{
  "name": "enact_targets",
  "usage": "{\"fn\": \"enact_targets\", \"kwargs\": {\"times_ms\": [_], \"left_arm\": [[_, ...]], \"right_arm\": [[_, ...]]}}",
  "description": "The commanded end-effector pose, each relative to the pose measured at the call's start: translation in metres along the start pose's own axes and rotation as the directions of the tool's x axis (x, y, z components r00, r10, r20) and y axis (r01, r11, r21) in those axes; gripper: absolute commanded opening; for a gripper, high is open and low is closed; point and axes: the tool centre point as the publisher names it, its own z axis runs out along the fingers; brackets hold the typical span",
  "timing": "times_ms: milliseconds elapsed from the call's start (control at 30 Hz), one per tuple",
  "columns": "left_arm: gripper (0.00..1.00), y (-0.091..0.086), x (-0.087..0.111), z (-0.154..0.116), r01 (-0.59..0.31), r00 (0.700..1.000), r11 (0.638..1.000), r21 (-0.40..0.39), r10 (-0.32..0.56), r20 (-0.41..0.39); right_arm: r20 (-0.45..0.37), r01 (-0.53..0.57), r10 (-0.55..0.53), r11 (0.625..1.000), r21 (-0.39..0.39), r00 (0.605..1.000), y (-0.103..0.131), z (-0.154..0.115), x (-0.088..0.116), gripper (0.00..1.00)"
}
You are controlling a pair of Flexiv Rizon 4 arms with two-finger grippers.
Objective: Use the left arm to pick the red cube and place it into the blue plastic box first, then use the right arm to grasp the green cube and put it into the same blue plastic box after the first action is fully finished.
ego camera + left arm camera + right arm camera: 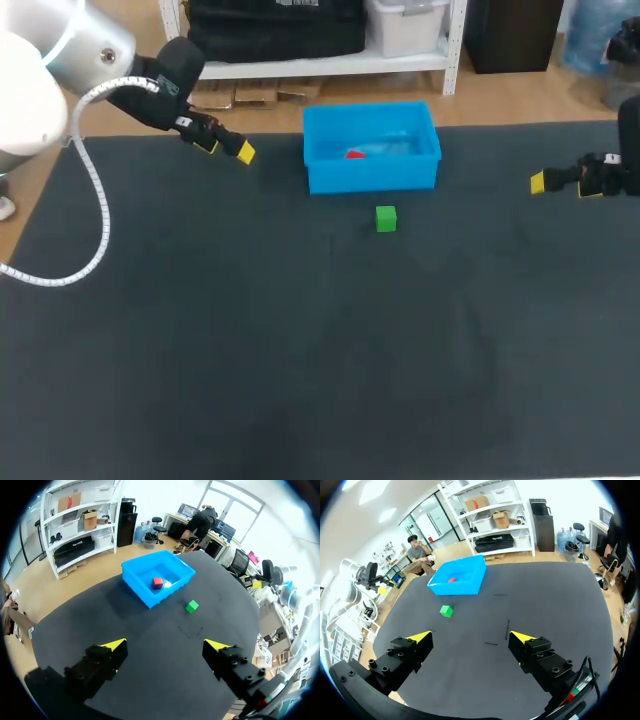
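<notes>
The red cube [355, 154] [158, 582] [451, 579] lies inside the blue plastic box [371, 172] [145, 590] [467, 585] at the table's far middle. Just in front of the box, the green cube [386, 218] [191, 606] [446, 611] sits on the dark mat. My left gripper [226, 147] [165, 647] hangs open and empty at the far left, well left of the box. Near the right edge my right gripper [562, 182] [470, 639] is open too, holding nothing, some way right of the green cube.
The dark mat [300, 340] covers the whole table. A white ribbed cable [95, 190] loops down from my left arm over the table's left side.
</notes>
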Motion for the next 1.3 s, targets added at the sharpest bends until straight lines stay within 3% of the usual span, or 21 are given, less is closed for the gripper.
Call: {"fn": "enact_targets", "kwargs": {"times_ms": [33, 233, 400, 600, 1300], "left_arm": [[1.00, 0.001, -0.001, 0.000, -0.002, 1.000, 1.000, 0.004, 0.002, -0.001], [1.00, 0.001, -0.001, 0.000, -0.002, 1.000, 1.000, 0.004, 0.002, -0.001], [1.00, 0.001, -0.001, 0.000, -0.002, 1.000, 1.000, 0.004, 0.002, -0.001], [1.00, 0.001, -0.001, 0.000, -0.002, 1.000, 1.000, 0.004, 0.002, -0.001], [1.00, 0.001, -0.001, 0.000, -0.002, 1.000, 1.000, 0.004, 0.002, -0.001]], "right_arm": [[-0.001, 0.001, -0.001, 1.000, 0.000, 1.000, 0.000, 0.000, 0.000, 1.00], [-0.001, 0.001, -0.001, 1.000, 0.000, 1.000, 0.000, 0.000, 0.000, 1.00], [0.003, 0.024, -0.024, 1.000, 0.015, 1.000, 0.003, -0.005, -0.015, 1.00], [-0.042, 0.016, -0.014, 0.999, 0.042, 0.999, 0.011, -0.005, -0.017, 1.00], [-0.188, 0.015, -0.003, 0.998, 0.063, 0.982, 0.063, 0.036, -0.016, 1.00]]}}
